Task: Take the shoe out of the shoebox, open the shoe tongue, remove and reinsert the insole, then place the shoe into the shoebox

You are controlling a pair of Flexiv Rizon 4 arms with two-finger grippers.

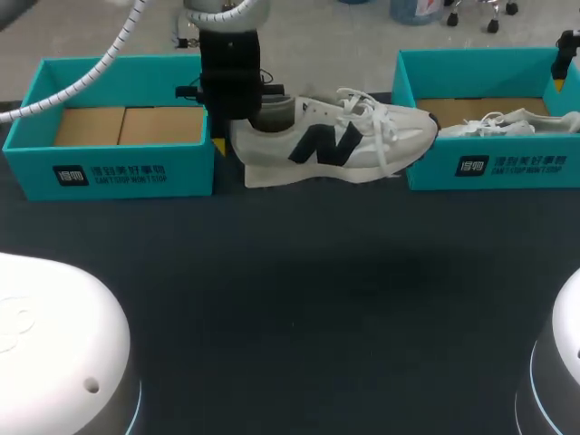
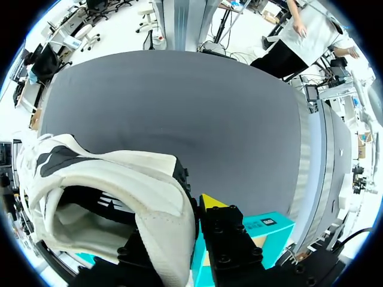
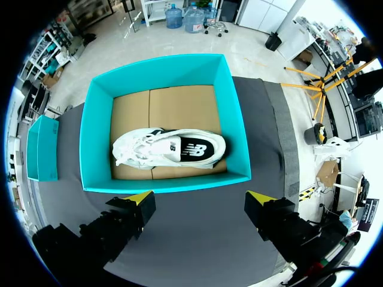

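Note:
A white sneaker (image 1: pixel 337 136) with a dark logo is between the two teal boxes, toe toward the right box. My left gripper (image 1: pixel 234 122) comes down from above and is shut on its heel collar. In the left wrist view the heel (image 2: pixel 164 203) sits between the fingers of the left gripper (image 2: pixel 179 222), one yellow tip (image 2: pixel 212 202) outside it. The right shoebox (image 3: pixel 96 125) holds a second white shoe (image 3: pixel 170 149) upright. My right gripper (image 3: pixel 199 197) hangs open above that box's near wall, holding nothing. Only a dark part of the right gripper (image 1: pixel 565 54) shows in the head view.
The left teal shoebox (image 1: pixel 118 177) has only brown cardboard in it and stands just left of the held shoe. The right shoebox (image 1: pixel 489 168) stands close to the sneaker's toe. Dark table (image 1: pixel 299 299) spreads wide in front of both boxes.

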